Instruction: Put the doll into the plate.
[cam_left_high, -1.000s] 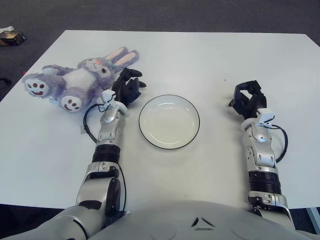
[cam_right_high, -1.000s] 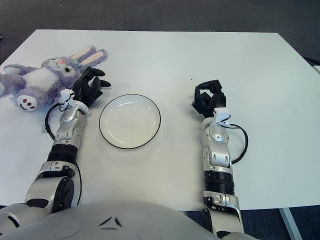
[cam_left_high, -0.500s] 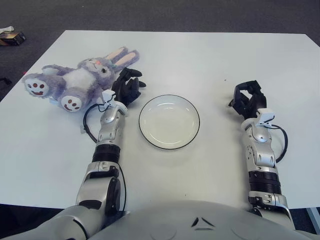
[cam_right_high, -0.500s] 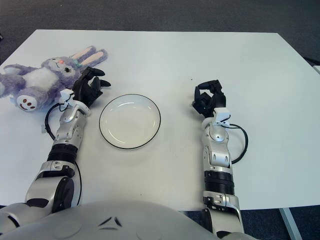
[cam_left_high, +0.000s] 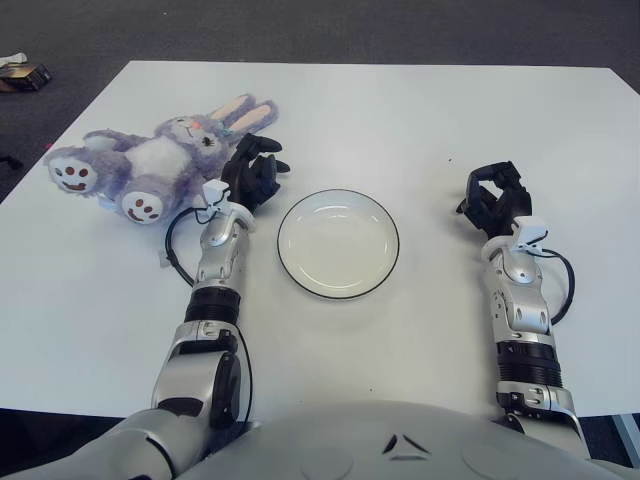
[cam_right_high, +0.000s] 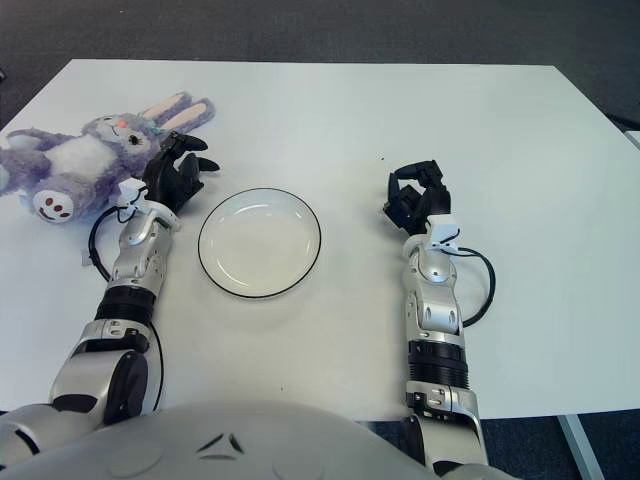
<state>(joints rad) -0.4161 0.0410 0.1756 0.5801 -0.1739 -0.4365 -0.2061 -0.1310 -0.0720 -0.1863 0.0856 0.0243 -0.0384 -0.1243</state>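
A purple and white plush rabbit doll (cam_left_high: 150, 160) lies on its back at the table's left, ears toward the middle, feet toward the left edge. A white plate (cam_left_high: 338, 243) with a dark rim sits empty near the table's centre. My left hand (cam_left_high: 251, 172) is between the doll and the plate, just right of the doll's head, fingers curled and holding nothing. My right hand (cam_left_high: 493, 203) shows right of the plate, its fingers curled with nothing in them.
The white table (cam_left_high: 400, 110) has its left edge close behind the doll's feet. A black cable (cam_left_high: 175, 250) loops beside my left forearm. A small box (cam_left_high: 22, 75) lies on the dark floor beyond the far left corner.
My left hand has stayed where it was. The right hand, doll and plate have not moved.
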